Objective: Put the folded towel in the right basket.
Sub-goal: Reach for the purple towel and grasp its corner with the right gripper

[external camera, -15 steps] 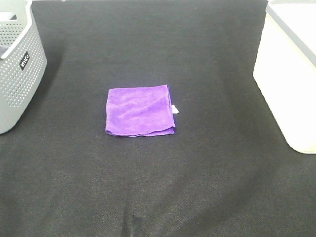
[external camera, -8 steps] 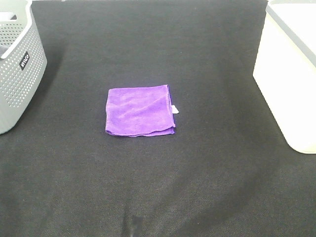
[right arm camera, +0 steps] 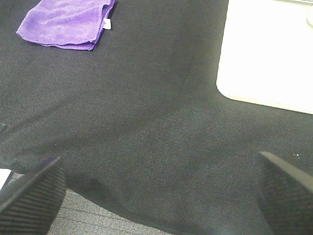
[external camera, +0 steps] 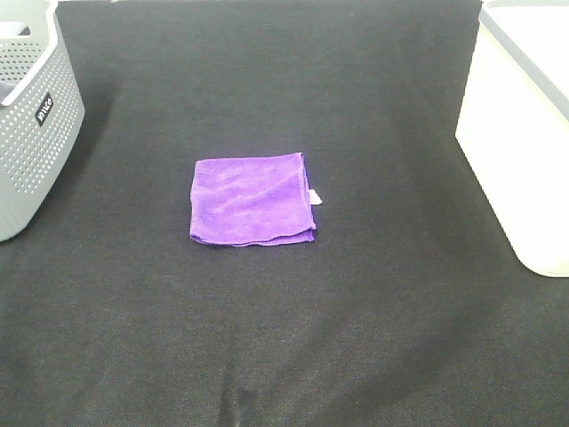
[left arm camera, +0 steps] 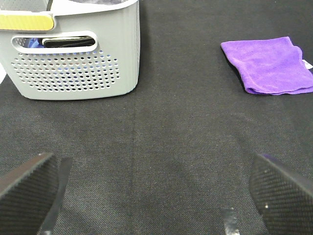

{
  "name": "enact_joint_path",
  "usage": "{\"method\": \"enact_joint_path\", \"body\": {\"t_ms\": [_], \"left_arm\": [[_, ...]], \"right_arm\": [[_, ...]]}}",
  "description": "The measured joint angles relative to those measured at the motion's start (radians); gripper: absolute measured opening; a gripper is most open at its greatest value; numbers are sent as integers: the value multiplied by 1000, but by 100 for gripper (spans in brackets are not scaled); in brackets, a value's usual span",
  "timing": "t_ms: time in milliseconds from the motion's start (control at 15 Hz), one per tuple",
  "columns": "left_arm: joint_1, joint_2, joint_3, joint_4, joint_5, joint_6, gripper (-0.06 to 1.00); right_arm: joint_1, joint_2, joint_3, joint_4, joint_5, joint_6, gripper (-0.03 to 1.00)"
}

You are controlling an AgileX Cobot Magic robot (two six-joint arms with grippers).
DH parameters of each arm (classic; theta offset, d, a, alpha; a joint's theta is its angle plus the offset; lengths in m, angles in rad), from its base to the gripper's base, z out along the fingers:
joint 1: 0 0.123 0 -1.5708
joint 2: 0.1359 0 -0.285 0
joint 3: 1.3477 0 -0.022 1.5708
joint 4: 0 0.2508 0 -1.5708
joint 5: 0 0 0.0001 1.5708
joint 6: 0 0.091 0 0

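Note:
A folded purple towel (external camera: 252, 199) with a small white tag lies flat on the black cloth in the middle of the table. It also shows in the left wrist view (left arm camera: 270, 65) and the right wrist view (right arm camera: 67, 21). The white right basket (external camera: 524, 116) stands at the right edge; its wall shows in the right wrist view (right arm camera: 266, 51). Neither gripper shows in the high view. My left gripper (left arm camera: 156, 196) is open and empty, well back from the towel. My right gripper (right arm camera: 156, 196) is open and empty, also far from the towel.
A grey perforated basket (external camera: 31, 116) stands at the left edge, seen close in the left wrist view (left arm camera: 73, 54) with items inside. The black cloth's front edge and the grey table beneath it (right arm camera: 88, 215) show in the right wrist view.

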Motion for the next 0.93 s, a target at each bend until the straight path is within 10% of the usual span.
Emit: {"method": "enact_joint_path", "body": {"t_ms": [933], "left_arm": [[0, 0, 0, 0, 0, 0, 99]], "right_arm": [[0, 0, 14, 5, -34, 45, 98]]}}
